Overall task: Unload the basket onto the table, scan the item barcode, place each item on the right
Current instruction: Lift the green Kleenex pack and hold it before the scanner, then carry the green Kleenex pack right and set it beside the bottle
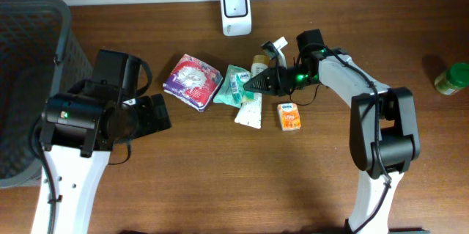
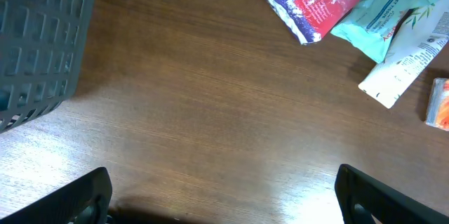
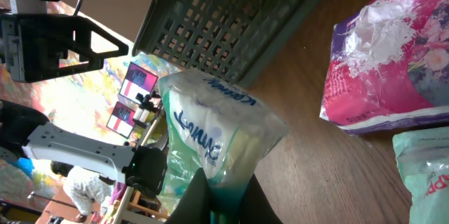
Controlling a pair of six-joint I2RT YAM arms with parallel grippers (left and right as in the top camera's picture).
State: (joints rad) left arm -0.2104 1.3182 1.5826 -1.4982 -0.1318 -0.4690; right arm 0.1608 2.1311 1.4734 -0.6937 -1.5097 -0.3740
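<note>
My right pincer (image 3: 221,197) is pressed together on the lower end of a green and white packet (image 3: 210,136). The packet stands up out of the pincer and has blue letters on its clear wrap. Seen from above, this pincer is over the middle of the counter (image 1: 183,175), a little toward the far edge, at the group of goods. Beside the held packet lie a purple and pink packet (image 3: 393,62) and a teal packet (image 3: 421,175), both flat on the wood. A white tube (image 1: 249,111) and a small orange box (image 1: 290,116) lie just on the near side of the pincer. The white scanner (image 1: 236,12) stands at the far edge of the counter, apart from the held packet. I cannot tell where the barcode is on the wrap.

My left pincer (image 2: 223,175) has its fingers wide apart over bare wood, with no thing between them. It is toward the left edge of the counter, near the grey basket (image 1: 29,80). A green bottle (image 1: 452,78) stands at the right edge.
</note>
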